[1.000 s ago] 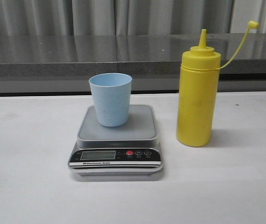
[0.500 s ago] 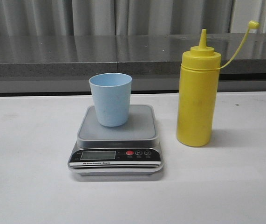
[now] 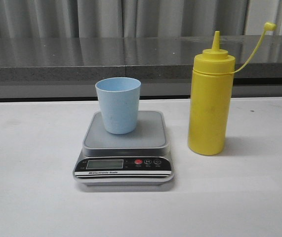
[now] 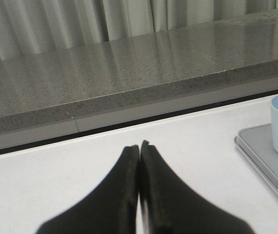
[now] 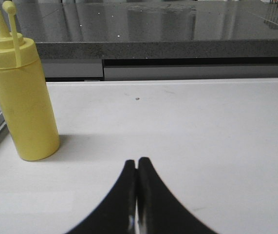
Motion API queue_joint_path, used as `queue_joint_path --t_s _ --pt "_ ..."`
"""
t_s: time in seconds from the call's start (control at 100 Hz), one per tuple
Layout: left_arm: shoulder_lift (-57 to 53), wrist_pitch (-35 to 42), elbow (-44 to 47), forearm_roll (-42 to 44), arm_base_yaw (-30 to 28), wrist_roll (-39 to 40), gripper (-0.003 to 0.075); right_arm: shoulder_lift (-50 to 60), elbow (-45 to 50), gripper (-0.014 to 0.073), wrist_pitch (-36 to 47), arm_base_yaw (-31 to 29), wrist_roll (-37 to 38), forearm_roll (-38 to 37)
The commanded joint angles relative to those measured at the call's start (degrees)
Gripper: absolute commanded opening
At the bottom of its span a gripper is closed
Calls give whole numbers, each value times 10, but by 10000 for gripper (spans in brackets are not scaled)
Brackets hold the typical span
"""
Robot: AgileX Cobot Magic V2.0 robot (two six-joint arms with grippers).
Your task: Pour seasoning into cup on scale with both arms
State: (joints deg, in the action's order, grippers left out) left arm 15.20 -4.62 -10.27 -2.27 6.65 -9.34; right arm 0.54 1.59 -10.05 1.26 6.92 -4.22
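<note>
Seasoning bottle upright, well apart from right gripper.

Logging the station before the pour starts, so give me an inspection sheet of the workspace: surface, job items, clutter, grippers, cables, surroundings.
Surface: white table, bare around the items; one small dark speck shows in the right wrist view.
Seasoning: yellow bottle upright on the table right of the scale, apart from it; cap off the nozzle, hanging on its tether.
Cup: pale blue cup upright on the scale platform.
Scale: scale flat on the table, display facing the front camera, reading illegible.
Clutter: nothing seen.
Grippers: left gripper and right gripper both shut, empty, low over the table.
Cables: nothing seen.
Surroundings: grey stone ledge behind the table, curtain beyond.
</note>
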Motion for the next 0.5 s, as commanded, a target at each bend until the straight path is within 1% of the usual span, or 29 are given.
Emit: queue_joint_path --t_s 0.0,0.14,0.43,0.49 --pt "-6 97 12 7 -2 6 -20 11 -10 -68 47 -4 -4 0" --pt "-33 136 66 10 -2 7 -20 11 -10 -68 47 -4 -4 0" --pt "-120 136 131 16 -5 7 -20 11 -10 -68 47 -4 -4 0" --pt "-138 113 131 16 -13 7 -20 11 -10 -68 47 -4 -4 0"
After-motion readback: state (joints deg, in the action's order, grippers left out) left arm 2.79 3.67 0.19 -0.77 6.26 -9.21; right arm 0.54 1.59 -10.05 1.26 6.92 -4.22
